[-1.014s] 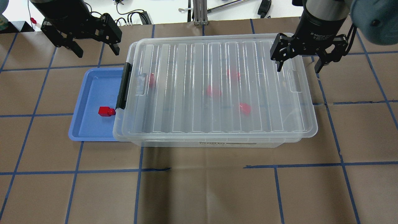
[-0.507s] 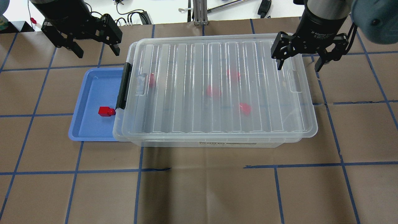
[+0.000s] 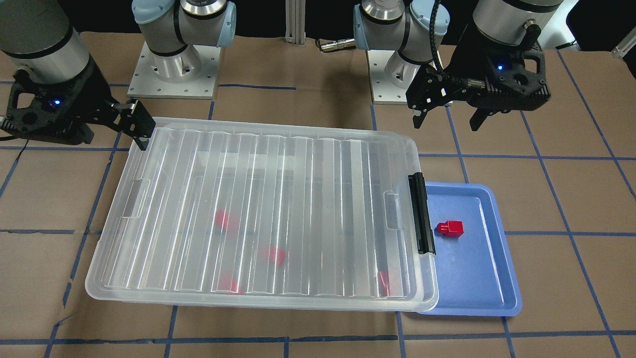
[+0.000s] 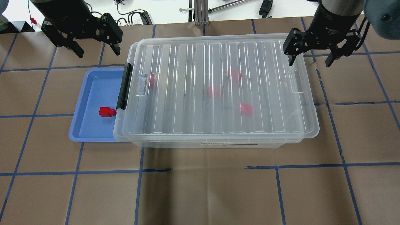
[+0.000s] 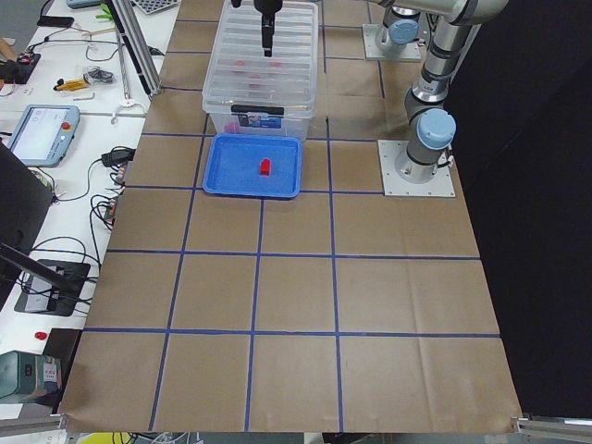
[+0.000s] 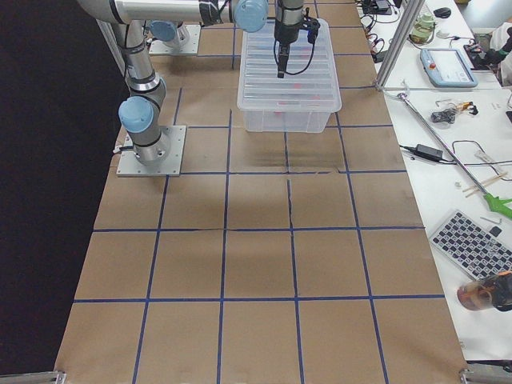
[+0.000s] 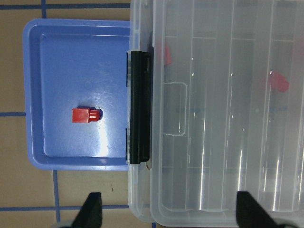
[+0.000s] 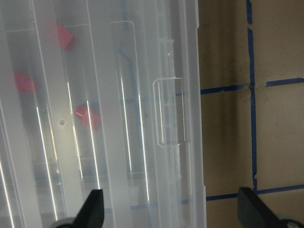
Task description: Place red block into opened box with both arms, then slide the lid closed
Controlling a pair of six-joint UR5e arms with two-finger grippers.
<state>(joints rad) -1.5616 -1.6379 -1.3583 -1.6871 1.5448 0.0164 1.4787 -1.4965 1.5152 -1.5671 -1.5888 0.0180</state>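
One red block (image 4: pixel 107 111) lies on a blue tray (image 4: pixel 90 81), close to the box's black latch (image 4: pixel 124 86). The clear box (image 4: pixel 218 144) stands mid-table with the ribbed lid (image 4: pixel 187 109) lying over it. The lid's near left corner overhangs the tray. Several more red blocks (image 4: pixel 215 92) show blurred through the lid. My left gripper (image 4: pixel 98 52) hangs open and empty beyond the tray's far edge, left of the box. In the left wrist view the block (image 7: pixel 86 115) sits mid-tray. My right gripper (image 4: pixel 310 63) hangs open and empty over the box's far right corner.
The brown table (image 4: pixel 200 193) carries a grid of blue tape. Cables and metal tools (image 4: pixel 193 9) lie on the white bench past the far edge. Both arm bases (image 3: pixel 174 64) stand on the robot's side of the box.
My right gripper has moved to the right, from over the lid's right end to its far right corner. The left arm, lid and blocks have not moved.
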